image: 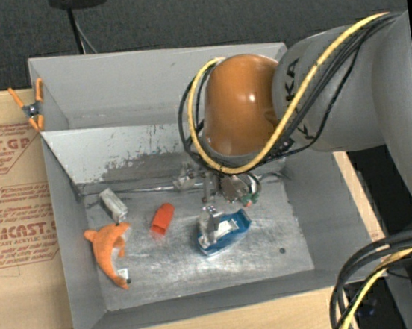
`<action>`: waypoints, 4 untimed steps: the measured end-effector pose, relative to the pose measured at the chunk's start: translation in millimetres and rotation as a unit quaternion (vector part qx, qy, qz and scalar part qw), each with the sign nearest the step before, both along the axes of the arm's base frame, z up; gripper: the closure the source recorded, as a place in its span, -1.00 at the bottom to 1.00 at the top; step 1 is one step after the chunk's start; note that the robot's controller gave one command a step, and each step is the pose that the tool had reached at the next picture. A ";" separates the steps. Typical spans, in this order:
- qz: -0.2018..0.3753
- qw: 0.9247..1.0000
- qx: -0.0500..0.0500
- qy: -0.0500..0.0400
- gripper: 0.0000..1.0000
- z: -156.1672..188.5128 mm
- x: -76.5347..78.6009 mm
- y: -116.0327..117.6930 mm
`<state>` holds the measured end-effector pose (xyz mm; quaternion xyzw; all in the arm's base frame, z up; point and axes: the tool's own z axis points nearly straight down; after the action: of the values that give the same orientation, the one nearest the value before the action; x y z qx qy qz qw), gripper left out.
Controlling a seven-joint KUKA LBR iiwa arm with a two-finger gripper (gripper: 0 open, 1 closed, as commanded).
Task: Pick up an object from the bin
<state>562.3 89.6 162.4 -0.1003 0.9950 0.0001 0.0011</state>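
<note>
arm comes in from right of frame, orange cover at the wrist sits over upper centre of bin. gripper is down low at centre of frame, right over a blue and white thing lying flat on the bin floor, just below & right of centre. tool tip looks to be touching or v. near the item's left end; can't tell which. jaw state: can't tell, apart or together, wrist hardware hides the gap, so no claim that anything is held. other items well apart to the left: small orange block mid-floor, orange toy animal at lower left, grey piece above it by the sloped wall. step in hand, by my read: grasp stage over the blue item, lift not yet done. next move prob. calls for a firm close across the item's narrow side, then a straight lift w/o dragging; item is flat & low, so the risk is jaws skating off or pinching only an edge
</note>
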 end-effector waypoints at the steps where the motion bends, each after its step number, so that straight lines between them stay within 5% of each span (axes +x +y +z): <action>1: -0.072 0.997 0.002 0.000 -1.00 -18.6 -12.6 -7.0; 2: -0.068 0.998 0.000 0.000 -1.00 -48.2 1.9 -3.2; 3: 0.103 0.995 0.001 -0.003 1.00 -89.1 27.1 39.1; 4: 0.104 0.995 0.001 -0.003 1.00 -89.1 27.1 39.1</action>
<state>589.4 128.7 73.3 -0.2028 0.9792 0.0008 0.0042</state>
